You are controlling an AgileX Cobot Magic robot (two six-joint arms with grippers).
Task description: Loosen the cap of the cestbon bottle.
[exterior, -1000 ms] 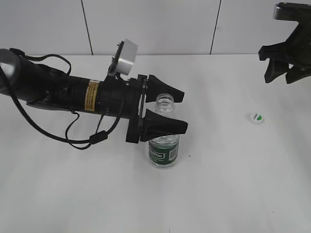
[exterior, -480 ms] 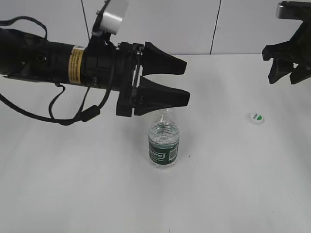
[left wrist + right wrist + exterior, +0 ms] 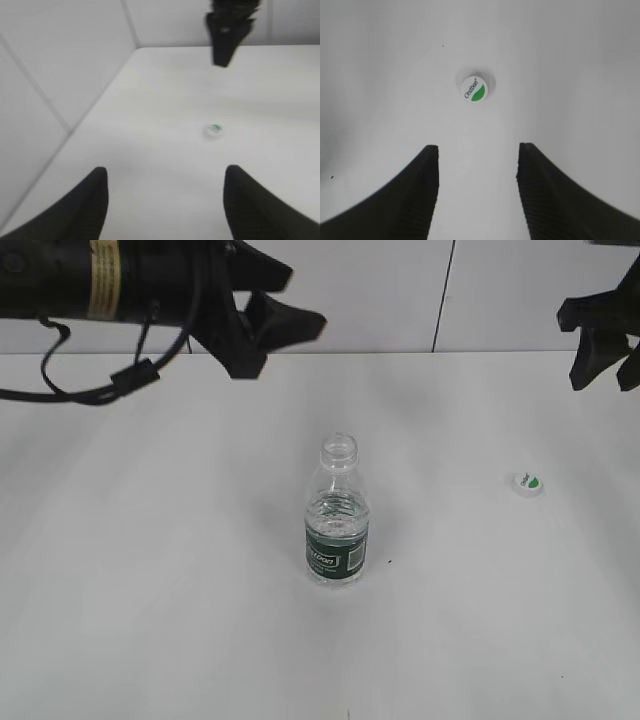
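The cestbon bottle (image 3: 338,515) stands upright on the white table (image 3: 170,570), its neck open with no cap on it. The cap (image 3: 528,483) lies on the table to the right, leaf mark up; it also shows in the right wrist view (image 3: 474,88) and small in the left wrist view (image 3: 213,130). My left gripper (image 3: 295,302) is open and empty, high at the upper left, well clear of the bottle. My right gripper (image 3: 605,370) is at the upper right edge, open and empty, above and behind the cap.
A white panelled wall (image 3: 380,290) runs along the back of the table. The right arm (image 3: 227,30) shows as a dark shape at the top of the left wrist view.
My left gripper has risen from around the bottle's neck, up and to the left. My right gripper has drifted slightly up and right. The bottle and cap have not moved.
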